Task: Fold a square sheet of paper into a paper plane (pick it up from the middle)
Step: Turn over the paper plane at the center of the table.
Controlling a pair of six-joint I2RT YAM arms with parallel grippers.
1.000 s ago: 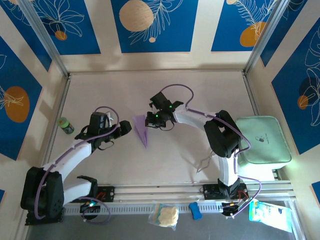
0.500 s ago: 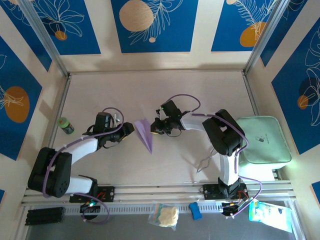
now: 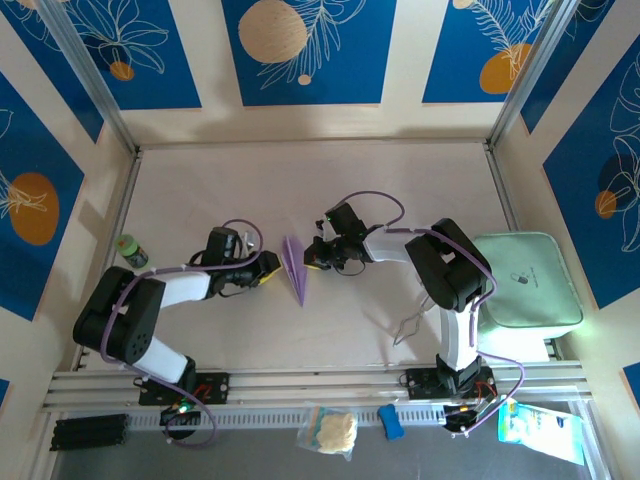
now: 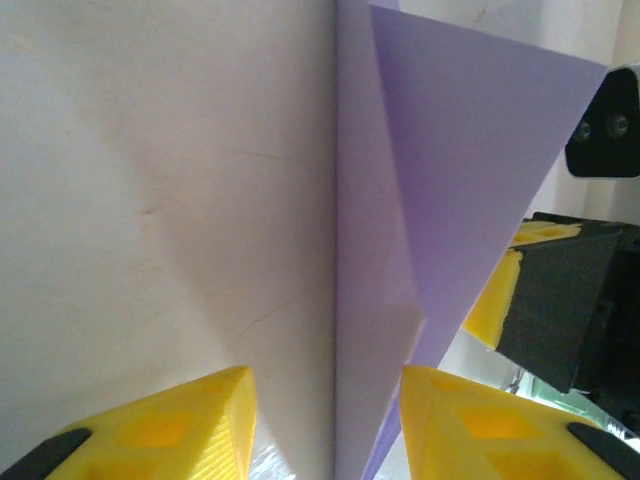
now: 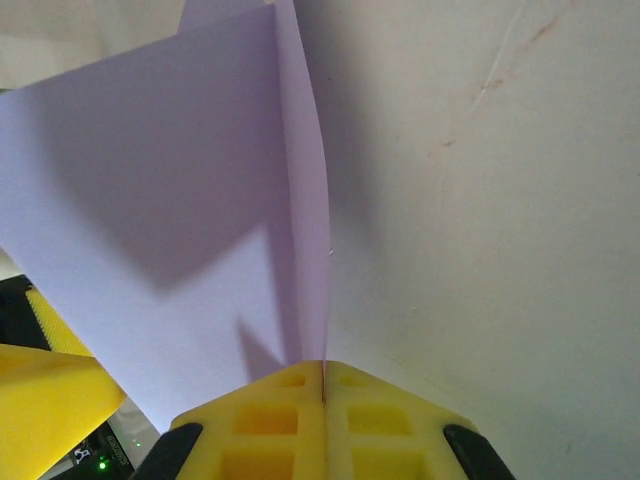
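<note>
The lavender paper plane (image 3: 294,267) stands on edge at the table's middle, narrow, its tip pointing toward the near edge. My right gripper (image 3: 310,258) is shut on its right side; in the right wrist view the yellow fingers (image 5: 270,415) are pressed together on the paper's (image 5: 180,230) edge. My left gripper (image 3: 272,269) is open just left of the plane. In the left wrist view its yellow fingertips (image 4: 170,425) straddle the folded paper (image 4: 440,190) without touching, and the right gripper's yellow pad shows beyond the sheet.
A mint-green tray (image 3: 524,280) sits at the right edge. A small green bottle (image 3: 129,250) stands at the left. A thin wire piece (image 3: 408,327) lies by the right arm's base. Small packets (image 3: 330,430) lie in front of the rail.
The left gripper has moved right, up to the plane. The right gripper drew back and lower with the paper, which now stands narrower and more upright than before.
</note>
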